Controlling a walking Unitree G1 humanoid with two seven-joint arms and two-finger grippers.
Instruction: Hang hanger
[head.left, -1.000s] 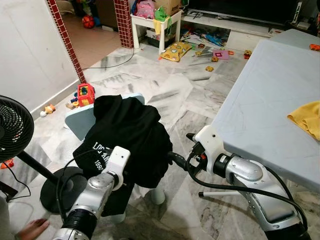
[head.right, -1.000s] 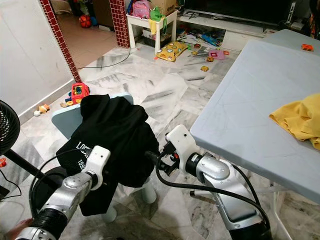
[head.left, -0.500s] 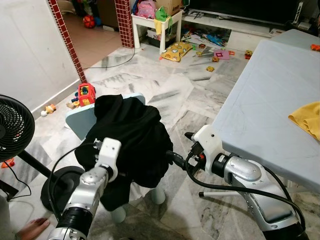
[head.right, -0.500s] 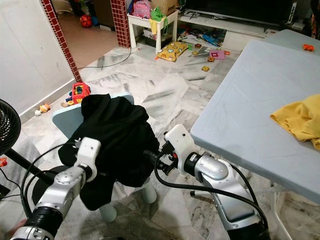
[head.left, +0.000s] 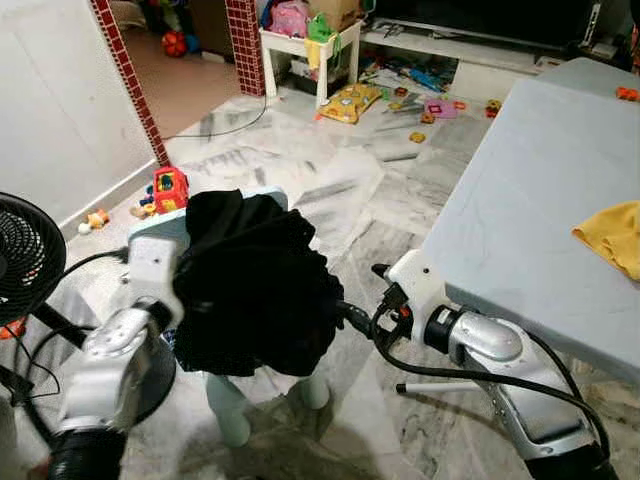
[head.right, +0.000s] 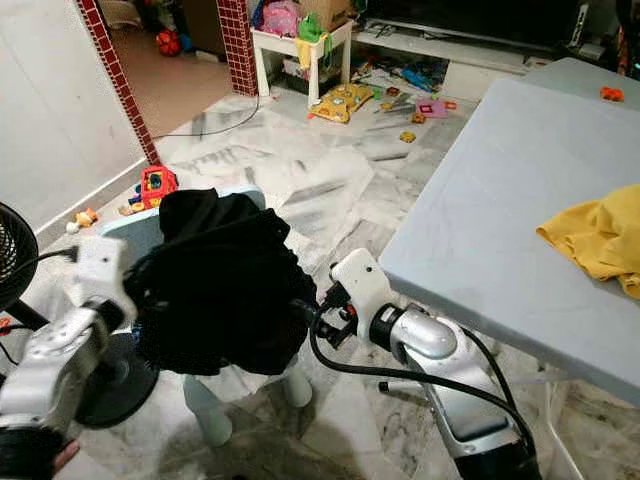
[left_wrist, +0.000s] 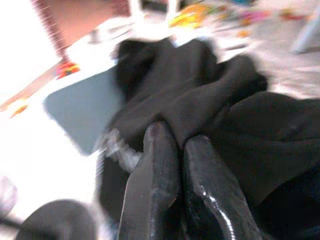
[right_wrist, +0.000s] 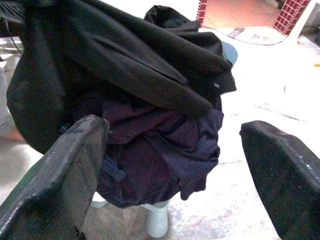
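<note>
Over the stool (head.left: 228, 405), the left pincer (left_wrist: 172, 145), clamped on the black garment (head.left: 250, 285), is swinging outward, bunching it, while the right pincer (right_wrist: 175, 165) is waiting wide open, no hanger visible.

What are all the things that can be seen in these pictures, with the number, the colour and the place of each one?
black garment: one, black, heaped on the small chair.
small chair: one, pale blue with pale legs, on the marble floor in front of the robot.
table: one, grey-blue, on the robot's right.
yellow cloth: one, yellow, on the table at the right edge.
fan: one, black, standing on the floor at the robot's left.
toys: several, mixed colours, scattered on the floor; one red by the chair, more far ahead.
white side table: one, white, far ahead.
left gripper: fingers closed on the black garment.
right gripper: fingers open, facing the garment, beside the chair.
</note>
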